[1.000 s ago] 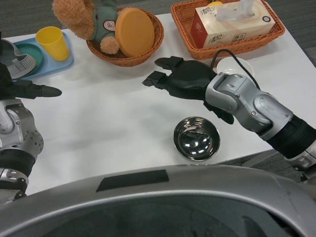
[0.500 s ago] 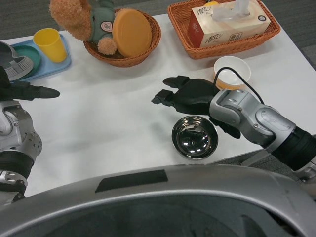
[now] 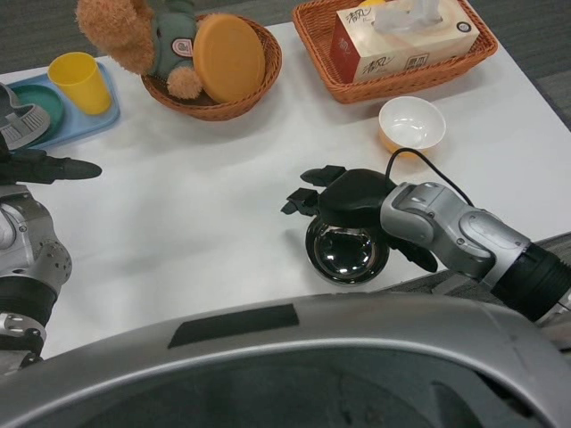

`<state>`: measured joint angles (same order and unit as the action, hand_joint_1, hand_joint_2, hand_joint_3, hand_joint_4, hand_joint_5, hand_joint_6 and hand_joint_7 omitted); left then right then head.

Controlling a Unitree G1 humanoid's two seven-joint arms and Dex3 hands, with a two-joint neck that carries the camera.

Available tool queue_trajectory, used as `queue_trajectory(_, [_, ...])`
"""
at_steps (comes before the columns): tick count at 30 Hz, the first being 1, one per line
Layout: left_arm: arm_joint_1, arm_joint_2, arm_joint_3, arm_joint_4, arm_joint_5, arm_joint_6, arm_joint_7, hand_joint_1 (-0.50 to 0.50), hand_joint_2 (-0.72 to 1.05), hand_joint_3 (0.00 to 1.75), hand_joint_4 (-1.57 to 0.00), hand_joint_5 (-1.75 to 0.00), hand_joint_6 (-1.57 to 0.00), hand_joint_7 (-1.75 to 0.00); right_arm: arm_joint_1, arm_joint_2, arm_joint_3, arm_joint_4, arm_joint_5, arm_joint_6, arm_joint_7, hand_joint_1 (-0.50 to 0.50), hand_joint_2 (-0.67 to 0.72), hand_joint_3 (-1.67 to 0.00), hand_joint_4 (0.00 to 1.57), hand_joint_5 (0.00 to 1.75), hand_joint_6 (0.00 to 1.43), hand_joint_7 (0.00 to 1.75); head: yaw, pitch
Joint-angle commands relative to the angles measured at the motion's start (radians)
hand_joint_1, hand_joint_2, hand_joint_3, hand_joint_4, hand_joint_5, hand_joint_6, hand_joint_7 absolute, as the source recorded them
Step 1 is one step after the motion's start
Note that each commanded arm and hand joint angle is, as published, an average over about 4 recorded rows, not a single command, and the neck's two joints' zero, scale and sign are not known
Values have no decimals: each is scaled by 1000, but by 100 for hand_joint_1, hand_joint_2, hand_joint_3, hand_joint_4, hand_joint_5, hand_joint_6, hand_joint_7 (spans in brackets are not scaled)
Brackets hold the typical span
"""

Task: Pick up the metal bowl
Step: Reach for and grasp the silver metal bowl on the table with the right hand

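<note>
Head view: you have the metal bowl (image 3: 347, 253) upright on the white table (image 3: 196, 223), close to the near edge. Your right hand (image 3: 343, 194) sits over the bowl's far rim, fingers spread and reaching left; whether it touches or grips the bowl you cannot tell. Your left hand (image 3: 49, 167) lies at the table's left side, fingers extended, holding nothing. Beyond the right hand stands a small white bowl (image 3: 411, 123). A yellow cup (image 3: 79, 82) stands on a blue tray (image 3: 89, 120).

Bright, even overhead light — soft shadows, glare spots in the metal bowl (image 3: 346, 253), sharp focus.
</note>
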<state>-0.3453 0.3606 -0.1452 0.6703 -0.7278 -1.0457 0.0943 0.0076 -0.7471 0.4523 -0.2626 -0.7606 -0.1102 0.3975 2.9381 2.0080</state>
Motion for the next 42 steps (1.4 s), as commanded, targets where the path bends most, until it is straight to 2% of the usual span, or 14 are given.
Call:
queue_trajectory(1, [3, 6, 7, 11, -5, -4, 2, -48, -68, 9, -71, -10, -16, -7, 14, 15, 11, 32, 3, -52, -38, -33, 66, 0, 0, 2, 0, 49, 0, -3])
queue_trajectory(4, [3, 5, 6, 11, -5, -4, 2, -48, -72, 9, -71, -10, -16, -7, 9, 27, 12, 67, 3, -91, -65, -33, 61, 0, 0, 10, 0, 49, 3, -3])
queue_trajectory(10, [3, 5, 7, 12, -6, -4, 1, -48, -72, 9, -71, -10, -16, -7, -14, 45, 25, 139, 4, -147, -111, -33, 60, 0, 0, 10, 0, 47, 7, -3])
queue_trajectory(18, [3, 5, 6, 12, -8, -4, 1, -48, -70, 9, -71, -10, -16, -7, -36, 74, 58, 235, 9, -151, -124, -33, 60, 0, 0, 10, 0, 47, 9, -13])
queue_trajectory(27, [8, 5, 5, 11, -10, -4, 1, -48, -72, 9, -71, -10, -16, -7, -65, 83, 87, 313, 20, -157, -129, -33, 60, 0, 0, 10, 0, 45, 12, -14])
queue_trajectory(29, [9, 5, 6, 11, -10, -4, 1, -48, -68, 9, -71, -10, -16, -7, -69, 85, 90, 320, 22, -157, -129, -33, 60, 0, 0, 10, 0, 44, 12, -15])
queue_trajectory(31, [9, 5, 6, 11, -10, -4, 1, -48, -68, 9, -71, -10, -16, -7, -72, 87, 91, 325, 23, -157, -130, -33, 57, -4, 0, 5, 0, 42, 12, -15])
queue_trajectory(35, [9, 5, 6, 11, -10, -4, 1, -48, -72, 9, -71, -10, -16, -7, -74, 87, 92, 325, 25, -162, -135, -35, 52, -6, 0, 10, 0, 47, 10, -17])
queue_trajectory(37, [9, 5, 5, 11, -10, -4, 1, -48, -72, 9, -71, -10, -16, -7, -74, 87, 91, 324, 29, -167, -140, -36, 42, -16, 0, 24, 0, 52, 8, -19])
queue_trajectory(38, [9, 5, 5, 11, -10, -4, 1, -48, -72, 9, -71, -10, -16, -7, -74, 87, 90, 324, 32, -171, -142, -38, 36, -22, 1, 39, 0, 58, 9, -20])
queue_trajectory(42, [9, 5, 5, 11, -12, -4, 2, -48, -72, 9, -71, -10, -16, -7, -75, 88, 81, 325, 48, -185, -161, -43, 9, -50, 11, 114, 0, 96, 11, -21])
